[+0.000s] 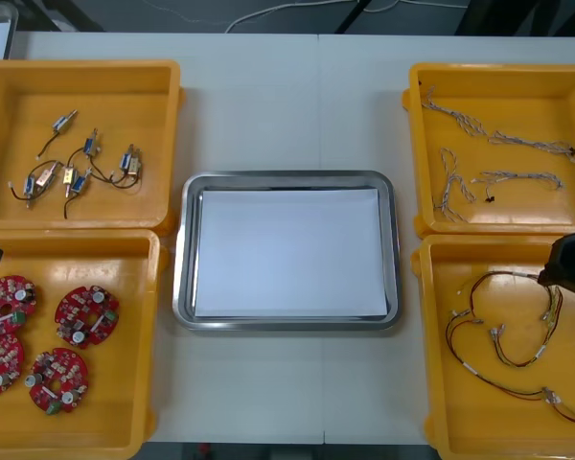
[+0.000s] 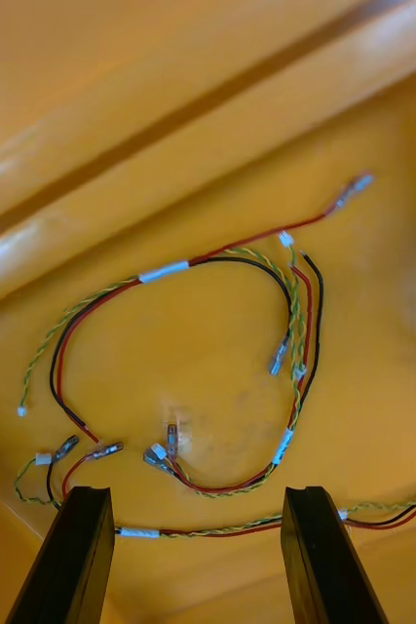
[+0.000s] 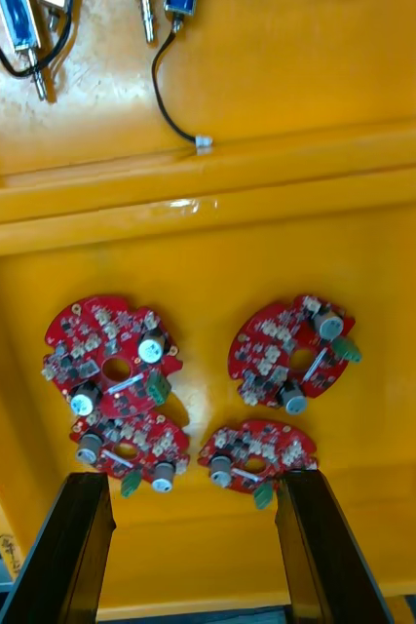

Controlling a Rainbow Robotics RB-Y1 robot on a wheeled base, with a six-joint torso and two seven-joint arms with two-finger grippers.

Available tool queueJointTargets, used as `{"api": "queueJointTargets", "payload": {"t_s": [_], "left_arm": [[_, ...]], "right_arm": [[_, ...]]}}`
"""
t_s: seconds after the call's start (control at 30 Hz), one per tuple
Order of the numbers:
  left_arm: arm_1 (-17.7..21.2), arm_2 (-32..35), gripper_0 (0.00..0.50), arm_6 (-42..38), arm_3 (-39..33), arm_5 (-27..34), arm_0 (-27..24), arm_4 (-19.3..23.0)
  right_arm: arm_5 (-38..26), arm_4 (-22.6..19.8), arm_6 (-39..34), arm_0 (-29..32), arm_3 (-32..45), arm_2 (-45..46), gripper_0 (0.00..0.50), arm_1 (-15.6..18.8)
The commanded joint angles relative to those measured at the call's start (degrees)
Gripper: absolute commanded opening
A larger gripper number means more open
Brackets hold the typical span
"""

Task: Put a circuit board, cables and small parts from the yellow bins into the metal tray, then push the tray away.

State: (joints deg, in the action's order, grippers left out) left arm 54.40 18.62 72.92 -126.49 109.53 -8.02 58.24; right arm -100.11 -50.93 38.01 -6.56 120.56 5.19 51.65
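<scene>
Right of the shiny rectangular metal tray (image 1: 286, 179), your right gripper (image 2: 196, 499) hangs, fingers (image 2: 71, 556) apart, above red-and-yellow cables (image 2: 165, 271); left of it, your left gripper (image 3: 193, 485) likewise above round red circuit boards (image 3: 91, 336).

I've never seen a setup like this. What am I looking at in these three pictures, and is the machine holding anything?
It is a two-armed robot at a light table. The wide picture looks down from above the arms: four yellow bins with a metal tray, white inside, between them. The two upright pictures come from cameras on the wrists; the black bars at the bottom are each claw's two fingers. The left claw hovers open over round red circuit boards; small metal parts lie in the bin beyond. The right claw hovers open over red and yellow cables; pale twisted cables lie in the next bin. Neither claw holds anything.
</scene>
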Motion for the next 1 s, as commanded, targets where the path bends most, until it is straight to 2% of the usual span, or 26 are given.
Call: {"api": "queueJointTargets", "payload": {"t_s": [0.03, 0.27, 0.43, 0.63, 0.8, 1.0], "left_arm": [[-0.2, 4.3, 0.500, 2.8, -5.6, 0.5, 7.5, 0.4], [-0.3, 9.1, 0.500, 3.5, -11.5, -4.2, 16.9, 0.9], [-0.3, 10.2, 0.500, 8.3, -12.2, -8.6, 19.9, 1.0], [-0.3, 6.3, 0.500, 10.9, -12.2, -12.8, 18.0, 1.1], [-0.3, 1.6, 0.500, 13.7, -10.4, -10.6, 11.5, 0.2], [-1.8, -0.9, 0.500, 19.5, -5.2, -10.6, 8.7, 0.8]], "right_arm": [[2.5, 0.0, -8.8, 4.1, 1.2, 1.0, 0.500, 1.9], [7.2, 1.0, -16.3, 9.3, 1.8, 1.0, 0.500, 2.0], [9.3, 1.6, -19.6, 12.0, 1.7, 1.0, 0.500, 1.9], [11.2, 2.9, -20.0, 14.8, 1.8, 1.0, 0.500, 1.0], [11.2, 4.8, -19.6, 15.9, 1.7, 1.0, 0.500, -1.1], [11.2, 6.5, -18.7, 16.6, 1.7, 1.0, 0.500, -3.7]]}}
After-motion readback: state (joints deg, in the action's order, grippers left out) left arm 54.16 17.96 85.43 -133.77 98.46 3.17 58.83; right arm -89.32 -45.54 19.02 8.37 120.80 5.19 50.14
